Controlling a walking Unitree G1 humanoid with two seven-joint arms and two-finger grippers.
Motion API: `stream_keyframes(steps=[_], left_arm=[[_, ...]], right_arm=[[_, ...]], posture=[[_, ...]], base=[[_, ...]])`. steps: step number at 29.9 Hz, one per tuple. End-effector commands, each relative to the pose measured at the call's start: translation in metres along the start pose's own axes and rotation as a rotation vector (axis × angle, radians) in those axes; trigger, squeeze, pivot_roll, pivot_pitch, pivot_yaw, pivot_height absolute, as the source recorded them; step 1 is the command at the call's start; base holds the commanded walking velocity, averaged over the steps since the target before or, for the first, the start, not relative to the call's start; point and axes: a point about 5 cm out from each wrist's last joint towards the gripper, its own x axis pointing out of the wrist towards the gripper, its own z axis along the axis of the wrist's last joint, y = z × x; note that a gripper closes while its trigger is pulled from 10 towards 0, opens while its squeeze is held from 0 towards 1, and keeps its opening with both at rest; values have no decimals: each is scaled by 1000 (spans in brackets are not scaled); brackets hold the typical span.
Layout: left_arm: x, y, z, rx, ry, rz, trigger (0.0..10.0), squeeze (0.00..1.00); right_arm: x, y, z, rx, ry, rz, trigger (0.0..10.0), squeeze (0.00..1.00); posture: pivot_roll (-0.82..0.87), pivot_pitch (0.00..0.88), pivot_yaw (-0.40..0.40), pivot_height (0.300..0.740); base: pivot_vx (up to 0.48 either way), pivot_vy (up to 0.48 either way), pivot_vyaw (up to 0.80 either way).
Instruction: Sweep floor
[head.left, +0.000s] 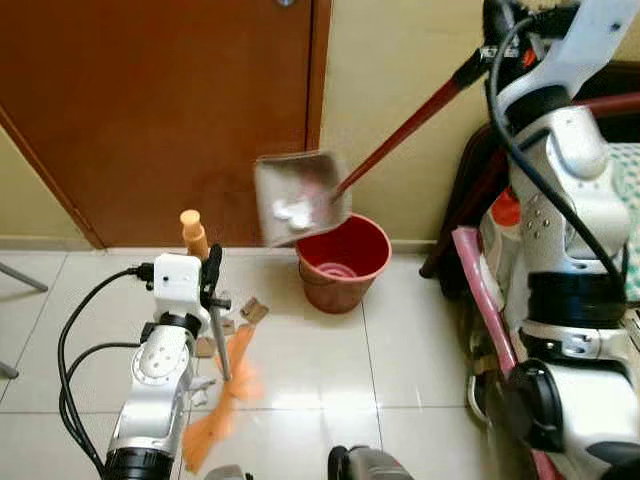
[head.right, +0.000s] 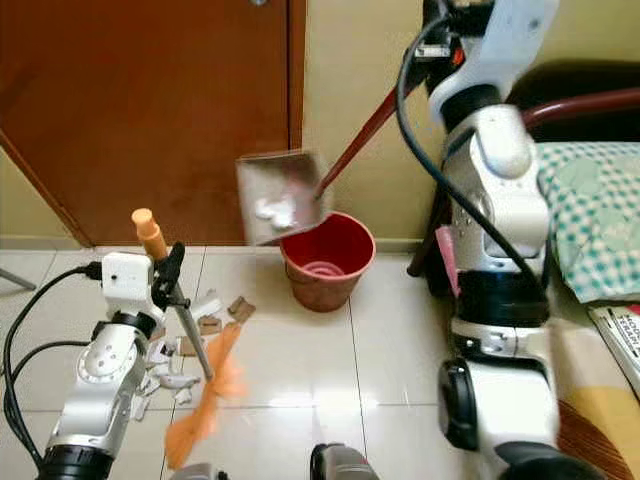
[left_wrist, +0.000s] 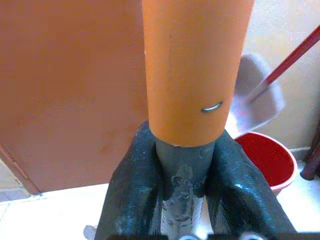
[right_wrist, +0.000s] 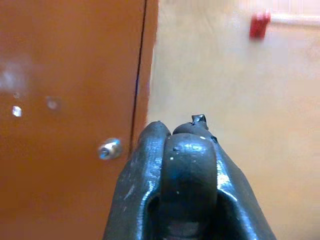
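You are looking down at a glossy pale tiled floor (head.left: 400, 380). A red bucket (head.left: 343, 262) stands on it at the far side, near the wall. To the left, scattered small scraps (head.right: 190, 335) lie beside orange broom bristles (head.right: 200, 410).

**Dustpan tipped over the red bucket, broom standing by**

The grey dustpan (head.left: 300, 197) hangs tilted on its long red handle (head.left: 400, 135), its lower edge just above the rim of the red bucket (head.left: 345, 262), with white scraps lying in its pan. The broom (head.right: 205, 395) stands slanted on the pale tiled floor (head.left: 400, 370), orange bristles splayed at the bottom, its grey shaft capped by an orange grip (left_wrist: 192, 75). Small brown and white scraps (head.right: 185, 345) lie scattered on the tiles beside the bristles.
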Motion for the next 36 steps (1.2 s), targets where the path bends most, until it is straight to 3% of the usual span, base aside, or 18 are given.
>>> stream_keyframes(steps=[1,5,11,17,20,26,36], left_arm=[[-2,0,-7,2,35,2,10000,0],[-2,-1,-7,3,35,-1,10000,0],[0,-3,-6,3,31,-7,10000,0],[0,-3,-7,1,32,-8,10000,0],[0,-4,-7,0,33,-7,10000,0],[0,-4,-7,-2,32,-2,10000,0],[-1,-1,-8,5,38,8,10000,0]], right_arm=[[1,2,12,-74,-70,24,10000,0],[-6,10,3,-212,-72,91,10000,0],[-26,40,-19,-396,-88,275,10000,0],[-27,45,-19,-451,-122,303,10000,0],[-24,46,-12,-430,-159,289,10000,0],[-13,56,21,-204,-267,226,10000,0],[-14,67,13,129,-169,166,10000,0]], posture=[[-5,78,-49,740],[-5,78,-49,740],[-5,76,-50,740],[-4,74,-50,740],[-4,74,-50,740],[-5,73,-53,740],[3,79,-51,740]], base=[[0,0,0],[0,0,0],[0,0,0],[0,0,0],[0,0,0],[0,0,0],[0,0,0]])
